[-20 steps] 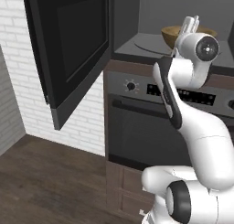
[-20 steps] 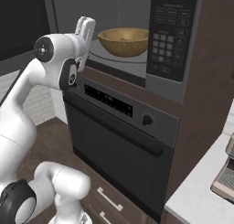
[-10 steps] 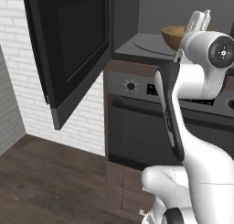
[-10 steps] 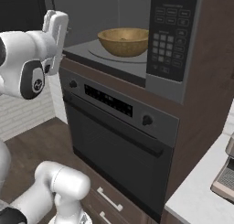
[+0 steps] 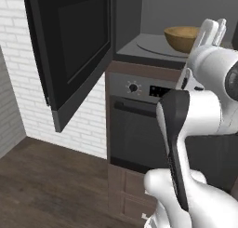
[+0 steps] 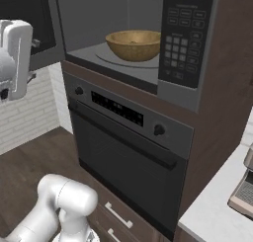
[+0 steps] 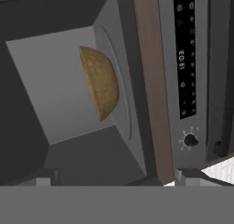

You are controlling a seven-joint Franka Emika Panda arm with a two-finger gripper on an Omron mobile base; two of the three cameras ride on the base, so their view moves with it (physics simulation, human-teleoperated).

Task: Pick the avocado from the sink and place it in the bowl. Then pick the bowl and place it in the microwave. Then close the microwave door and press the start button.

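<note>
i see the bowl sitting inside the microwave, on the round turntable plate, roughly in the middle of the grey cavity. from the hand view the bowl shows side-on because the camera is rolled, its rim facing away from the plate. i can't make out from here whether the avocado is in it; the inside of the bowl is too shallow and dim to tell.

the microwave door hangs wide open to the left, swung out over the brick wall, its dark glass facing me in the left base view. the keypad panel is on the right of the cavity.

my gripper is raised in front of the microwave opening, outside the cavity, fingers pointing forward and nothing between them that i can see; they stand wide apart, so i read it as released. it's apart from the bowl, not touching it.

below the microwave sits the oven with its knob and display strip.
</note>
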